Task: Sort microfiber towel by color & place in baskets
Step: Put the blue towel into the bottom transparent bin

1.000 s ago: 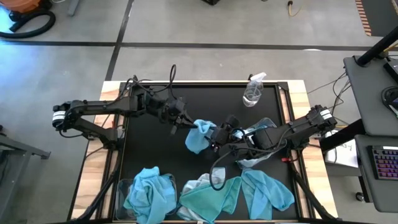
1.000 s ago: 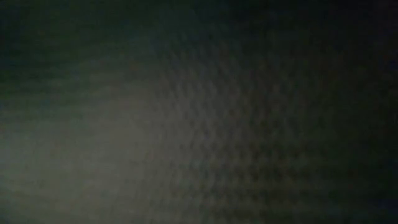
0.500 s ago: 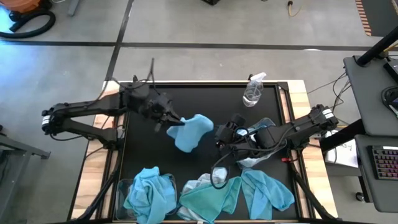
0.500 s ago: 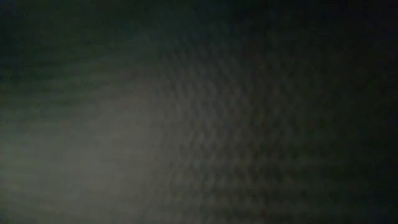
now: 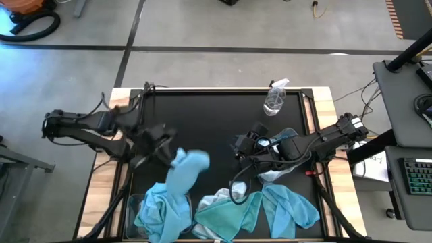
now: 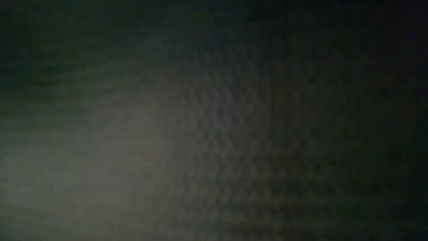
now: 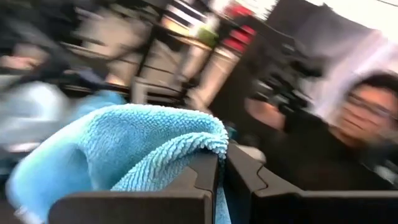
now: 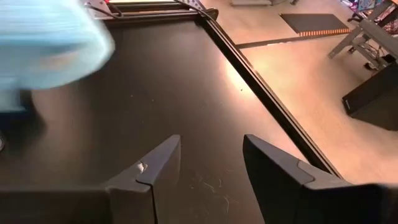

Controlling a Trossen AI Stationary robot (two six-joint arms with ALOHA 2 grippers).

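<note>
— Since before, blue towel [image 5: 183, 169] moved from desk [image 5: 223, 115] centre toward the left basket [image 5: 135, 209] (front-left corner), pinched in the closed left hand [image 5: 165, 150].
— And the right hand [image 8: 211, 165]?
— Fingers apart, empty, over mid-desk.

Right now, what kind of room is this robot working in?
Probably a workshop or robot lab. The table stands on a bare grey floor, a desk with a keyboard sits beside it, and loose cables trail around. The left gripper carries a blue towel.
</note>
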